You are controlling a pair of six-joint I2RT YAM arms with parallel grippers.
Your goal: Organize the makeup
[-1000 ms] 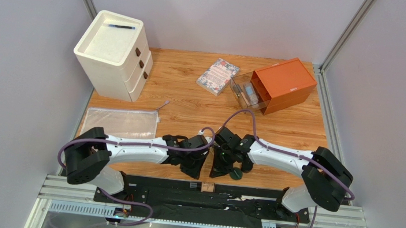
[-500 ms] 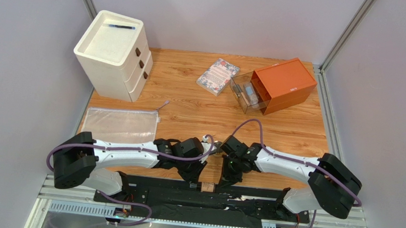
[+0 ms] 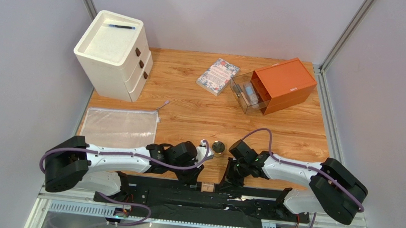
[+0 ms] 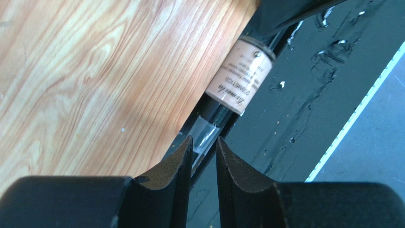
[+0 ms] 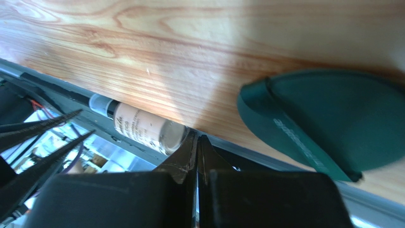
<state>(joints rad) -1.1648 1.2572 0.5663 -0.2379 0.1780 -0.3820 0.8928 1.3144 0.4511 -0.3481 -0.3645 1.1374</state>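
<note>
A pinkish tube (image 4: 240, 76) with a dark cap lies in the gap between the table's near edge and the black base plate (image 4: 304, 95); in the top view the tube (image 3: 205, 187) sits between the two arms. My left gripper (image 4: 204, 142) hovers over its clear cap end, fingers a little apart, nothing between them. My right gripper (image 5: 197, 138) is shut and empty, its tip beside the tube's (image 5: 142, 128) other end. A dark-green disc (image 5: 328, 118) lies on the wood to its right. A gold-rimmed compact (image 3: 219, 148) rests on the table between the wrists.
At the back right, an orange box (image 3: 282, 83) has its clear drawer (image 3: 245, 93) pulled open. A floral booklet (image 3: 218, 75) lies beside it. A white drawer cabinet (image 3: 114, 51) carries a black pen (image 3: 122, 26). A clear zip pouch (image 3: 119, 123) lies at the left.
Both arms have drawn apart, the right one also down toward the table's near edge, uncovering the compact. My left fingers have parted slightly. The right stays shut.
</note>
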